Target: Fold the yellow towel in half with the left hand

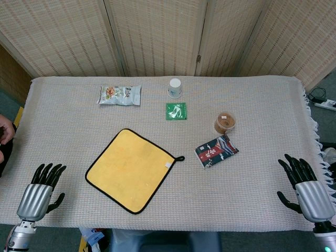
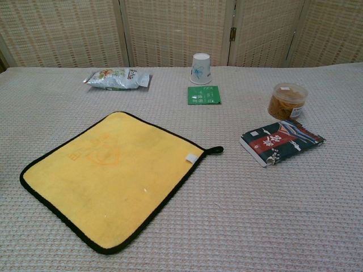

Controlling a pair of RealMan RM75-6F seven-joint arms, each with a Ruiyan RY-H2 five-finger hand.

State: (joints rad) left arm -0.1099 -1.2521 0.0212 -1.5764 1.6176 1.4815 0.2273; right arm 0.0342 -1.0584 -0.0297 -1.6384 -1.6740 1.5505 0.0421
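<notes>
Yellow towel (image 1: 130,169) w/ black edging lies flat and unfolded on the table (image 1: 262,199), near-left of centre, turned like a diamond. Its hang loop (image 1: 179,158) sticks out at the right corner; small white tag (image 1: 168,165) just inside that corner. Chest view shows a faint orange print on the towel's far-left part.

Left hand (image 1: 42,189) hovers over the near-left table edge, fingers spread, nothing in it, apart from the towel's left corner. Right hand (image 1: 307,186) at the near-right edge, also spread and empty, well apart from everything. Neither hand shows in chest view.

Other stuff on the woven grey cloth: snack bag (image 1: 119,95) far left, lying flat. White paper cup (image 1: 175,87) far centre, upside down. Green packet (image 1: 176,111) just near side of the cup, flat. Small tub (image 1: 224,122) w/ brown contents right of centre. Dark red/blue packet (image 1: 216,150) near side of the tub, right of the towel loop, apart from it.

Wicker screen (image 1: 157,37) behind the table. Power strip (image 1: 326,103) on the floor at far right. A person's hand (image 1: 6,131) at the left frame edge.
</notes>
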